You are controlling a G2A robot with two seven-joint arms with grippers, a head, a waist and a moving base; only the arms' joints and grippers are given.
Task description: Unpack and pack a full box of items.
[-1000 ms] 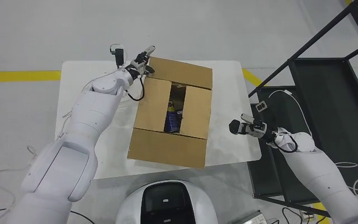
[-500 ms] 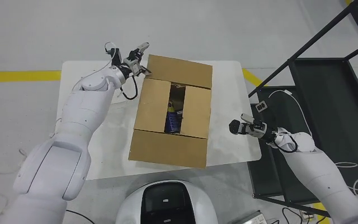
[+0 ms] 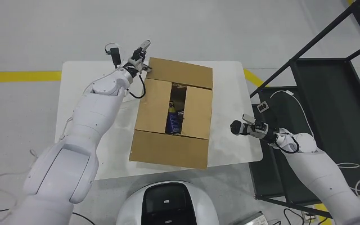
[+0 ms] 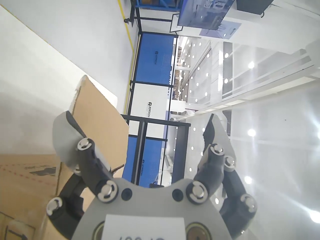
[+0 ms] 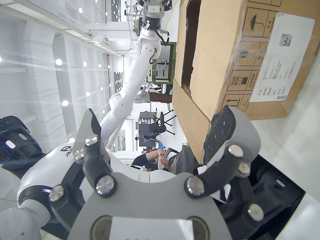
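Observation:
A brown cardboard box (image 3: 163, 143) stands in the middle of the white table (image 3: 230, 79). Its two long top flaps leave a narrow gap, and blue packaged items (image 3: 175, 115) show inside. My left gripper (image 3: 142, 52) hangs open at the box's far left corner, one finger beside the raised far flap (image 4: 100, 126) and nothing between its fingers (image 4: 67, 131). My right gripper (image 3: 236, 126) is open and empty, to the right of the box and apart from it. It faces the labelled side of the box (image 5: 250, 38). The left gripper (image 5: 153, 3) also shows far off beyond the box.
A black metal rack (image 3: 315, 84) stands close against the table's right edge, with a white cable and a socket block on it. Bare table lies left of the box and along its right side. A yellow line (image 3: 28, 75) runs across the floor.
My left gripper has shifted a little around the box's far left corner, first leftward, then back and slightly farther away. The box and my right arm have stayed put.

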